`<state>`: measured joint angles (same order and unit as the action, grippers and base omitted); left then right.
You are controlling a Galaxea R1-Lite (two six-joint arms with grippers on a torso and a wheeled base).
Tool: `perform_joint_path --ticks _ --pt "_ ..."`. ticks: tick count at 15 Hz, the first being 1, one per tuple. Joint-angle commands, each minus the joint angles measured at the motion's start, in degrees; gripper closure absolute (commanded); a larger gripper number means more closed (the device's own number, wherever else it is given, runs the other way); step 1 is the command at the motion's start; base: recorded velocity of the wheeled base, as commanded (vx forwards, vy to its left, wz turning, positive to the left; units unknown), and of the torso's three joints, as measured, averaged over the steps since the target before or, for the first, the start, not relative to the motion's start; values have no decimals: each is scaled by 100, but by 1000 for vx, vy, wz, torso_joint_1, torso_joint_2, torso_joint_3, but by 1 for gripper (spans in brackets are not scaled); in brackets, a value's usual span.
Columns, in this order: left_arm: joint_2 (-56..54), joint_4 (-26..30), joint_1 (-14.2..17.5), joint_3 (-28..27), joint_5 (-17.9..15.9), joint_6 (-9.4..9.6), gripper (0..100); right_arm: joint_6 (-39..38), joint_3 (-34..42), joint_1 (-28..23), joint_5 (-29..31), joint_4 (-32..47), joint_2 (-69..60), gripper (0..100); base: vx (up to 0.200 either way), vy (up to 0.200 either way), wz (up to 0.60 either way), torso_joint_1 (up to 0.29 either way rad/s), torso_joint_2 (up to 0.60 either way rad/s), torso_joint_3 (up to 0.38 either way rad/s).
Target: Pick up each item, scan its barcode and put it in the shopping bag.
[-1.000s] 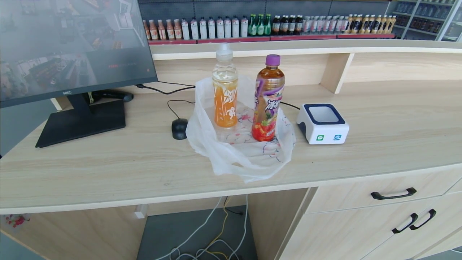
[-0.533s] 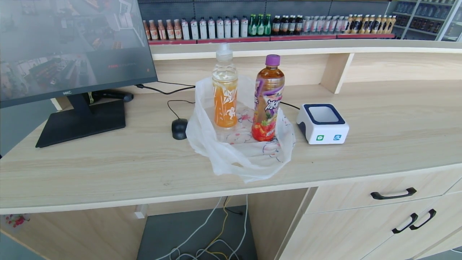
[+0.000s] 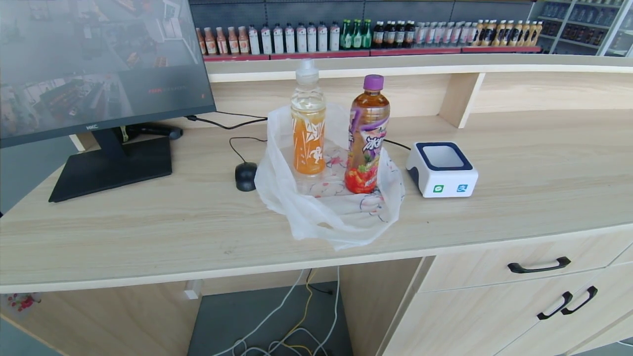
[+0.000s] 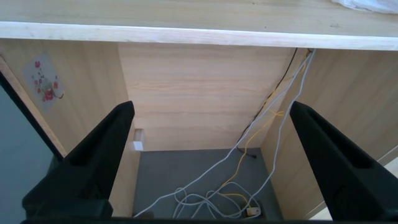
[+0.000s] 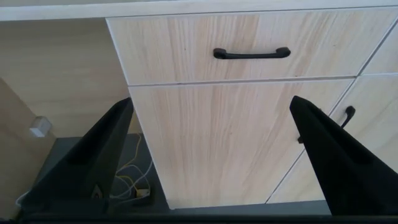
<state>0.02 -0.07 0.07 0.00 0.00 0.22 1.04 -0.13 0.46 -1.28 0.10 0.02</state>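
Two bottles stand upright in the spread-out white shopping bag (image 3: 341, 217) on the wooden counter: an orange-labelled bottle (image 3: 308, 123) with a clear cap on the left, and a purple-capped tea bottle (image 3: 367, 136) on the right. Just right of the bag sits the white and blue barcode scanner (image 3: 441, 169). My left gripper (image 4: 211, 155) hangs open below the counter edge, facing the recess with cables. My right gripper (image 5: 211, 155) is open too, low in front of a drawer with a black handle (image 5: 252, 53). Nothing is between either pair of fingers.
A monitor (image 3: 94, 64) on a black stand occupies the counter's left, with a black mouse (image 3: 245, 176) and its cable beside the bag. A raised wooden ledge (image 3: 420, 64) runs behind. Drawers with black handles (image 3: 539, 267) are under the counter on the right; cables (image 4: 249, 162) hang in the recess.
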Motion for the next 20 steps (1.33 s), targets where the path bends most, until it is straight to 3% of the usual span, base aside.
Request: perform_joint_path --ticks 1,6,13,20 --pt "-2 -1 1 0 9 4 0 11 13 6 5 -1 -2 0 0 0 0 0 0 0" --pt "-2 -1 1 0 0 4 0 11 13 6 5 -1 -2 0 -120 0 0 6 1 0" --pt "-2 -1 1 0 0 -4 0 19 5 6 5 -1 -2 0 0 0 0 0 0 0" --pt "-2 -1 1 0 9 -31 0 28 13 6 5 -1 -2 0 0 -200 0 4 2 1"
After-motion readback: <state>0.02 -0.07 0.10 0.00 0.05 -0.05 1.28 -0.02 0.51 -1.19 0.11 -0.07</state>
